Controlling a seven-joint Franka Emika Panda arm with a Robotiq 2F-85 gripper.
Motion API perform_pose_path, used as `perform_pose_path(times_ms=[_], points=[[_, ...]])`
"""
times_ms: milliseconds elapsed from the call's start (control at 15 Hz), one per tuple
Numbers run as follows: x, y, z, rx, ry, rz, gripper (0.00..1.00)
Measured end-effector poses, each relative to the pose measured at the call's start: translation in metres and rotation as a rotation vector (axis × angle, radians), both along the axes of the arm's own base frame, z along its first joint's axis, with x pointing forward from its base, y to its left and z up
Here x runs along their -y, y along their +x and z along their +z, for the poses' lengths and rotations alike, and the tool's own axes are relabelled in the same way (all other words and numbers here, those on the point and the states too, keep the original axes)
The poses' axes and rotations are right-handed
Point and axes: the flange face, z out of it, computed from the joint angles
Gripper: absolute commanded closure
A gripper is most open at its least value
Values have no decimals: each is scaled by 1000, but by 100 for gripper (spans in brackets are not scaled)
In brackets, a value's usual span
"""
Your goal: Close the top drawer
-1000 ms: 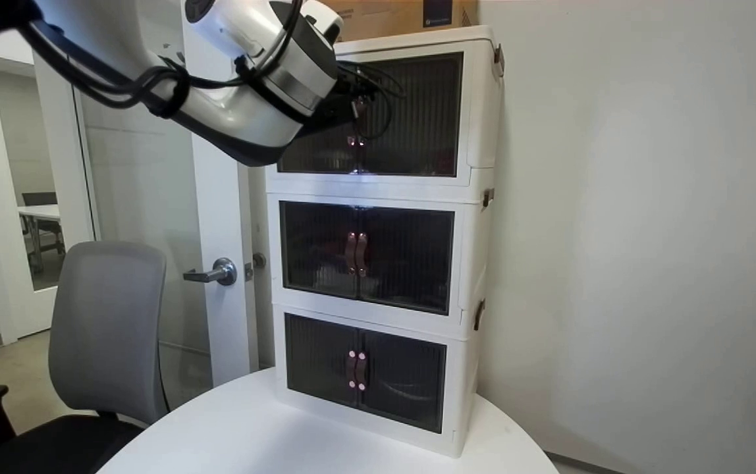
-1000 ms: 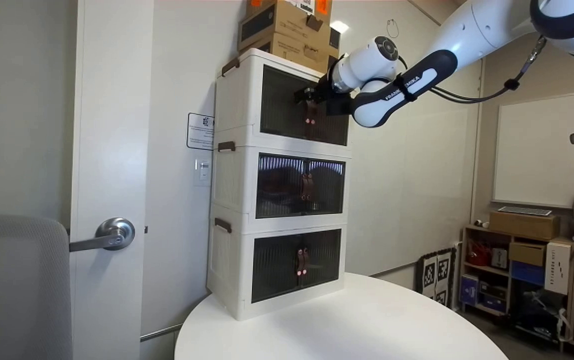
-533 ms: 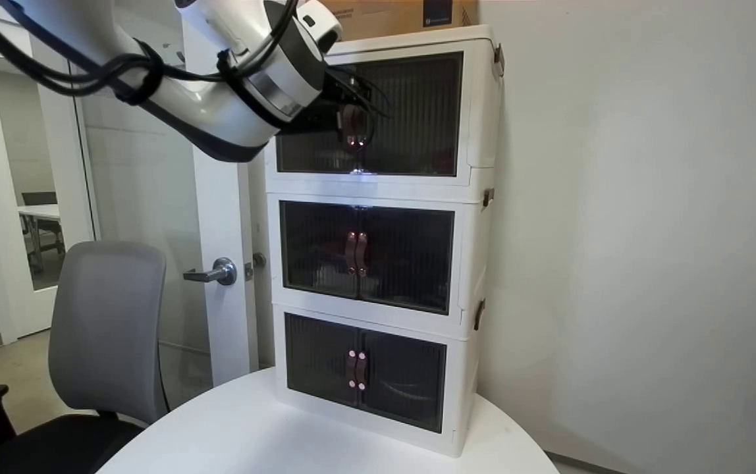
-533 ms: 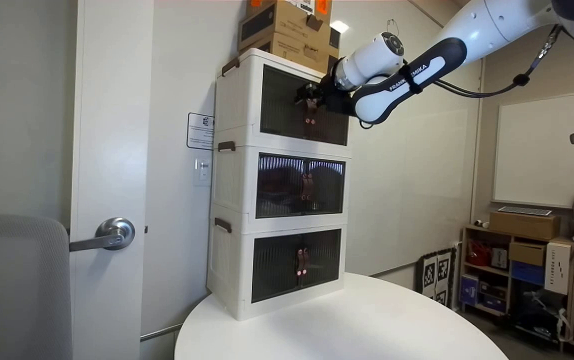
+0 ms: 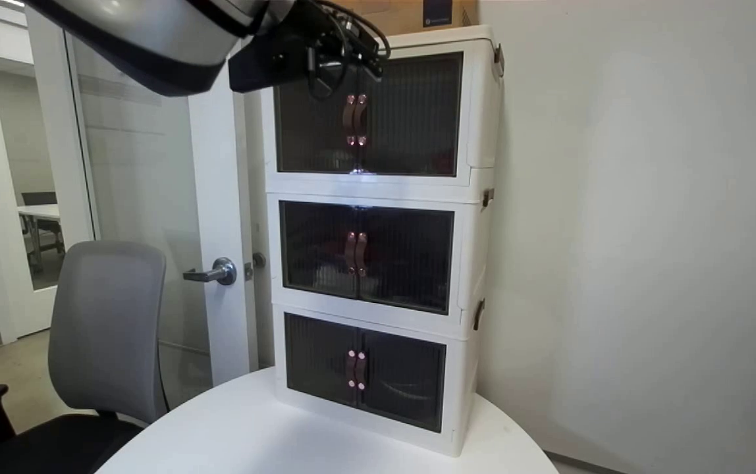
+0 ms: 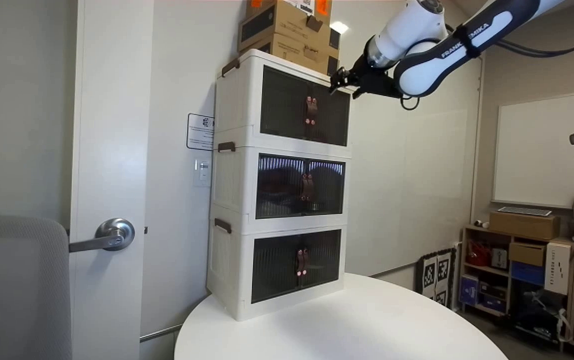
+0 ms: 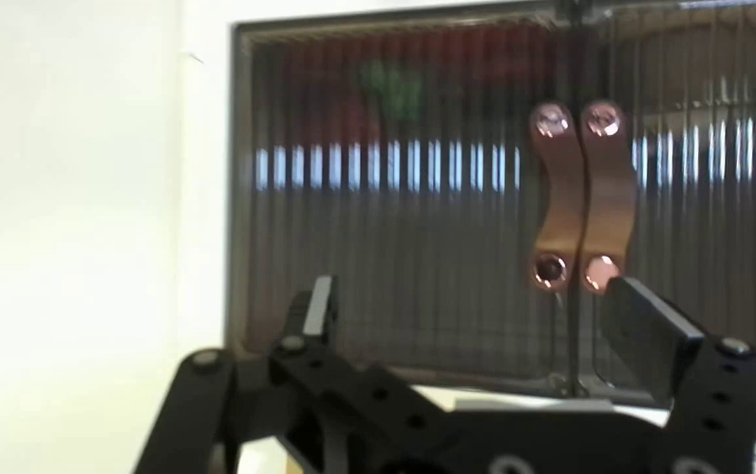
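Observation:
The top drawer [image 5: 411, 118] is the uppermost white-framed compartment, with two smoky dark doors. It shows in both exterior views [image 6: 284, 105] and in the wrist view [image 7: 404, 230]. Both doors look shut and level with the frame. Their reddish handles [image 5: 355, 120] stand side by side, also in the wrist view [image 7: 582, 197], which looks upside down. My gripper [image 6: 345, 91] is open and empty, in front of the doors' upper part and apart from the handles. In an exterior view my gripper [image 5: 346, 66] covers the drawer's upper left. Its fingers are spread in the wrist view [image 7: 473, 283].
Two matching shut compartments, the middle one [image 5: 404, 257] and the bottom one [image 5: 401, 375], stand below on a round white table [image 5: 253, 421]. Cardboard boxes [image 6: 292, 30] sit on top of the cabinet. A grey chair [image 5: 108, 329] and a door handle [image 5: 220, 271] are beside it.
My arm has moved up and back, away from the top drawer. The gripper no longer covers the handles, which now show fully. The doors have not visibly moved.

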Motion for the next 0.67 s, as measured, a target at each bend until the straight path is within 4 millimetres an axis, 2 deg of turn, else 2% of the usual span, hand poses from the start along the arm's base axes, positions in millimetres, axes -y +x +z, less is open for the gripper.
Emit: perform_pose_path(times_ms=[133,467,667], points=[[-12,-24,-12,-80,33,1,0],[-87,-76,-75,-247,222,138,0],[-123,-109,-91,-366,338,212,0]])
